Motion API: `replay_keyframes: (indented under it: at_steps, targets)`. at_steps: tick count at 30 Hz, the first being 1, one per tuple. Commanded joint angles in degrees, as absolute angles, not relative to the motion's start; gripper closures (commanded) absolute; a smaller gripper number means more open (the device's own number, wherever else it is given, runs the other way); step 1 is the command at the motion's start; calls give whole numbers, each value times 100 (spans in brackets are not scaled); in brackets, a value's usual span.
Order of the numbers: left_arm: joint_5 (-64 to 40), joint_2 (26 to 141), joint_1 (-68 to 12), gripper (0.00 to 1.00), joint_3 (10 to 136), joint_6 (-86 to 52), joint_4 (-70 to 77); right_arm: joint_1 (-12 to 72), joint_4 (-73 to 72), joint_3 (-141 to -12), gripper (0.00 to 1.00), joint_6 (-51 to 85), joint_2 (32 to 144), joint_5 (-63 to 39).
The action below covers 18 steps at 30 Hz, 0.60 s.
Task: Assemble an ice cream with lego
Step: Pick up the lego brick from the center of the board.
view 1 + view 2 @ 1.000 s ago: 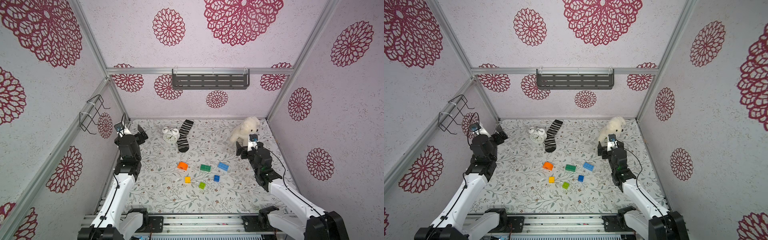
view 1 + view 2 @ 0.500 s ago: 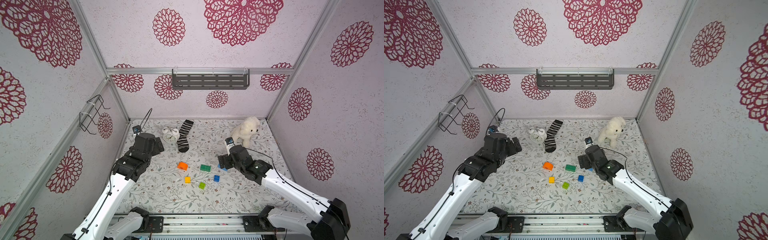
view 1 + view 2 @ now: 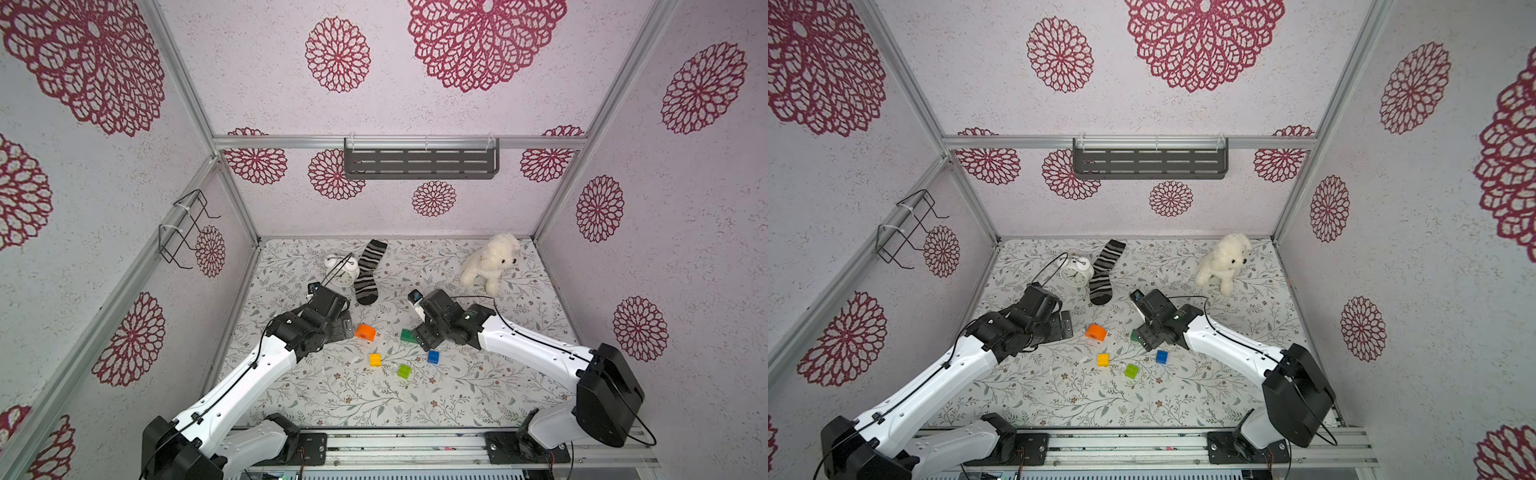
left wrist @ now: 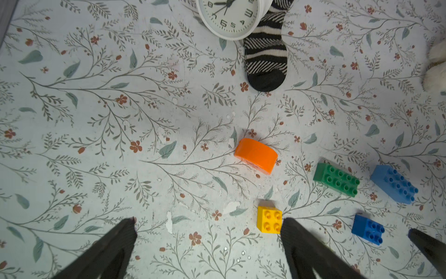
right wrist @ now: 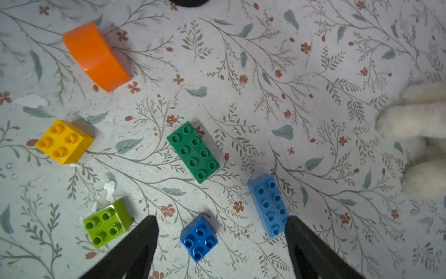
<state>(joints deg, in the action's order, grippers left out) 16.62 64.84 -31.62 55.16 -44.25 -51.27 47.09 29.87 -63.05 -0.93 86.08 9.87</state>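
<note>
Lego: six bricks are scattered on the flowered worktop [image 3: 478,386], all apart from one another and none joined, so no ice cream is built yet.
Orange brick: the half-round piece [image 5: 95,56] lies alone and is taken as the landmark for everything below.
Dark green brick: the long one [image 5: 193,152] is set studs-up near the orange brick, on the right arm's side.
Light-blue brick: the other long one [image 5: 268,205] is found beyond the dark green brick, farther from the orange brick on the same side. It is hidden in both top views.
Yellow brick: the square one [image 3: 375,360] is placed near the orange brick, toward the base rail.
Lime brick: it [image 3: 404,370] is seen farther from the orange brick than the yellow one, also railward.
Blue brick: the square one [image 3: 433,356] is placed railward of the orange brick, toward the right arm.
Left jaws: they are spread wide with nothing between them and are held just beside the orange brick, on the left arm's side.
Right jaws: they are spread and grip nothing. They are held on the orange brick's right-arm side, by the dark green brick.
Sock: the striped one [image 3: 370,272] is laid behind the orange brick, toward the back wall.
Clock: the white one [image 3: 343,272] is set touching the sock.
Plush dog: the white toy [image 3: 490,262] is stood well apart from the orange brick, toward the back right corner.
</note>
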Motion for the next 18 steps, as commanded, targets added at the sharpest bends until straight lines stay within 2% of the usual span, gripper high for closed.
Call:
replay_keyframes:
  at_steps: [1,9,18]
  targets:
    - [1442,6343,-3208,1,5304,-4743,-4830,4746,3375,-6667,19,-767,8748,497]
    - [1124,6778,-3210,1,5341,-4436,-4618,5044,3573,-6131,23,-129,8651,367]
    - [720,6853,-3210,2,5514,-4318,-4447,5017,3946,-5958,22,-2019,8660,411]
